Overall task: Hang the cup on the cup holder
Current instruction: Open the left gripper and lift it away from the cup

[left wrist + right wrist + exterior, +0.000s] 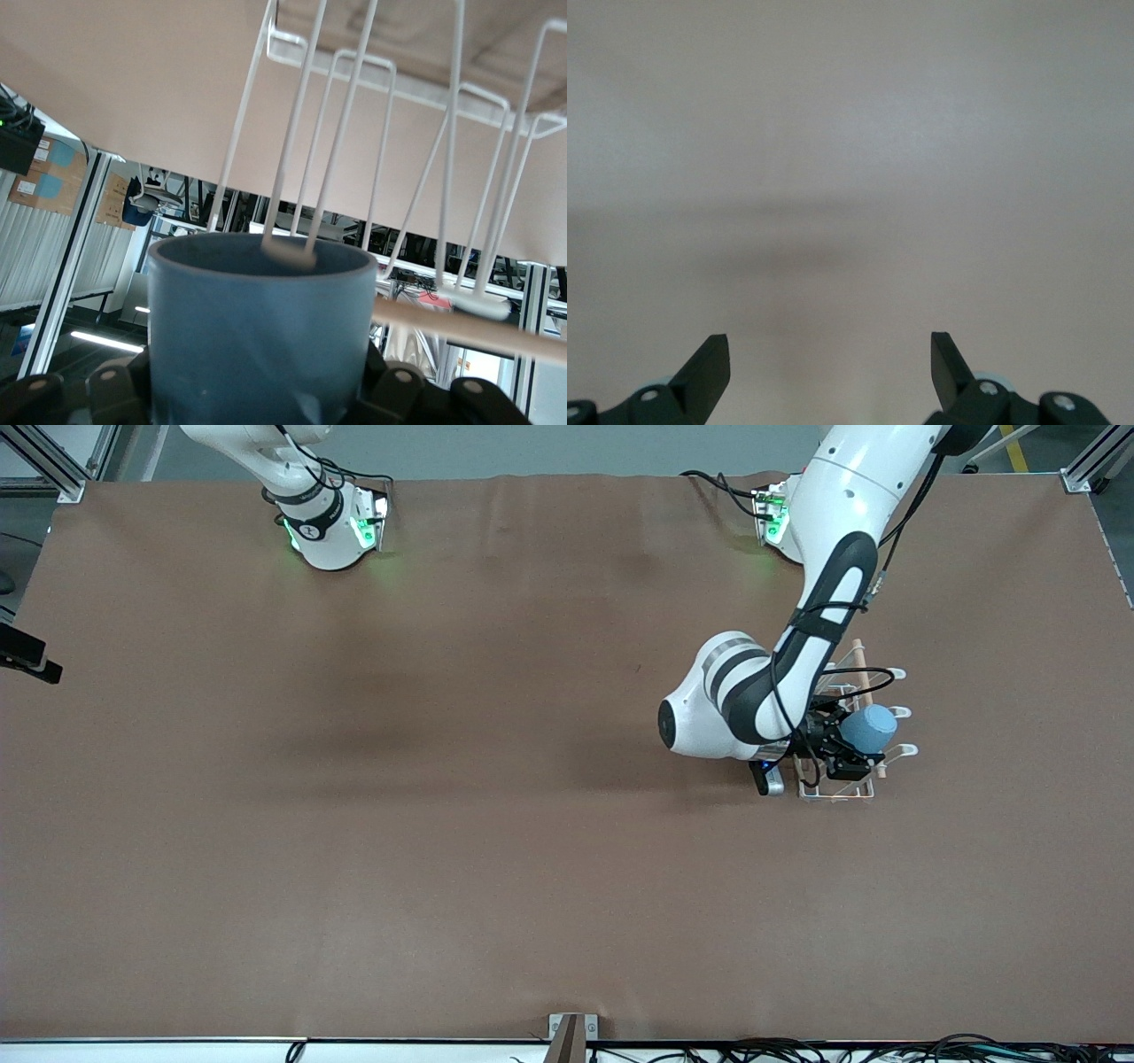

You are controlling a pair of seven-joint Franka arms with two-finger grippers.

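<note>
The light-blue cup [871, 727] is held on its side over the white wire cup holder [837, 792], with my left gripper [852, 746] shut on it. In the left wrist view the cup [257, 341] fills the lower middle, and one rounded prong tip [287, 251] sits just inside its open mouth. The black fingers [403, 390] press on both sides of the cup. The holder's wooden rod [469, 328] runs beside the cup. My right gripper [830, 354] is open, with nothing between its fingers, above the bare brown table.
The holder stands toward the left arm's end of the table, with prongs [897, 674] sticking out past the arm and its wooden rod [860, 666] on top. The right arm [323, 518] reaches out past the left edge of the front view. A brown cloth [443, 779] covers the table.
</note>
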